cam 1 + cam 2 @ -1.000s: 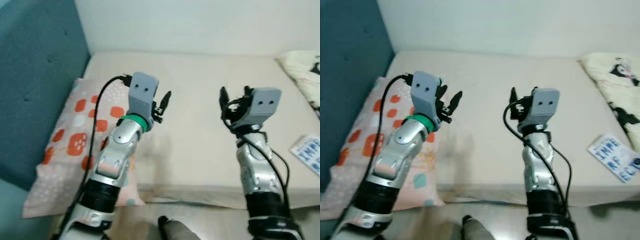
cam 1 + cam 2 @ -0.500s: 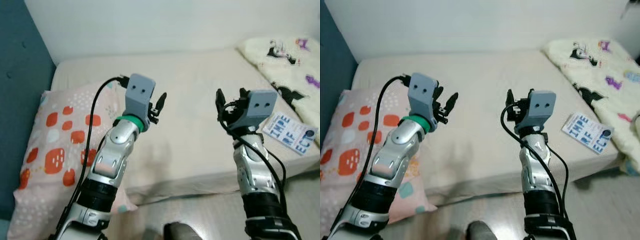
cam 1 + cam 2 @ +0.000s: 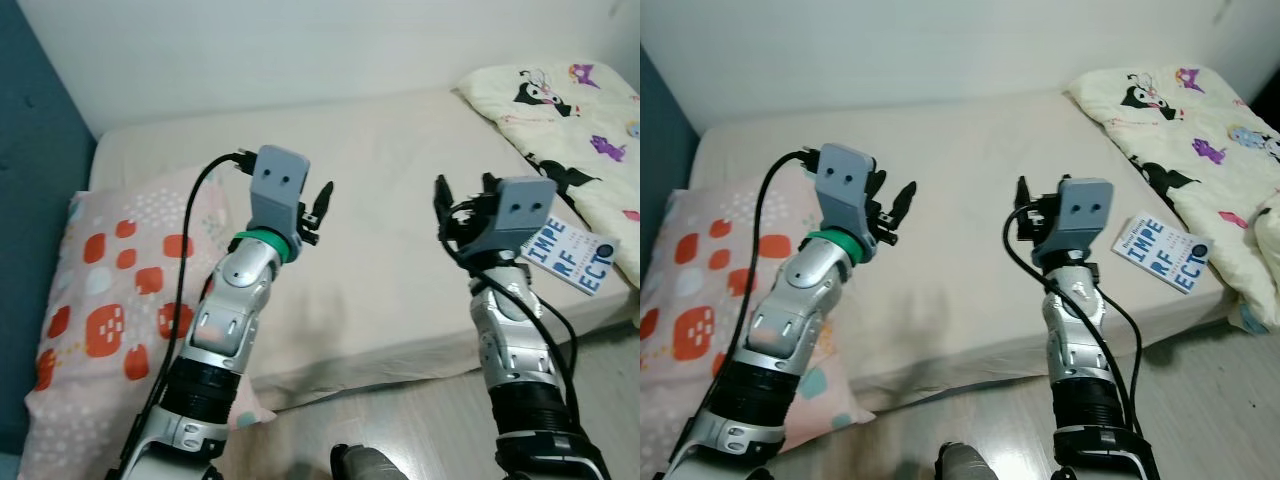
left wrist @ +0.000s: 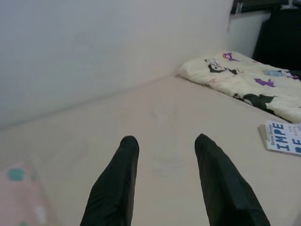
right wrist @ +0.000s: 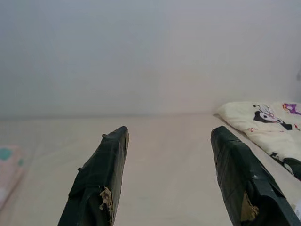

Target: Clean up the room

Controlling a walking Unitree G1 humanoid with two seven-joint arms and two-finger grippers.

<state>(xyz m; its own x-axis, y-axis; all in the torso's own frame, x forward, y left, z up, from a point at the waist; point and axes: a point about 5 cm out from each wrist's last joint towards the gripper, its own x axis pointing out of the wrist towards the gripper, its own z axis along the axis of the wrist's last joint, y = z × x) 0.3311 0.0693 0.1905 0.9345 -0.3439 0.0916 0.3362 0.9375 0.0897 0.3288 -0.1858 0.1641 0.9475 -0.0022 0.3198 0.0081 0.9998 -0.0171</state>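
A beige bed (image 3: pixel 390 190) fills the middle of the scene, below a white wall. Both arms are raised above it. The left gripper (image 4: pixel 164 146) at 10 o'clock and the right gripper (image 5: pixel 169 141) at 2 o'clock each hold nothing, fingers spread. A pink pillow (image 3: pixel 110 290) with red patches lies at 9 o'clock. A book (image 3: pixel 1163 252) rests at 3 o'clock on the bed's edge, touching a cartoon-print blanket (image 3: pixel 1180 130) at 2 o'clock.

Bed (image 3: pixel 400 180) carries pillow (image 3: pixel 120 290), book (image 3: pixel 572 254), blanket (image 3: pixel 560 110).
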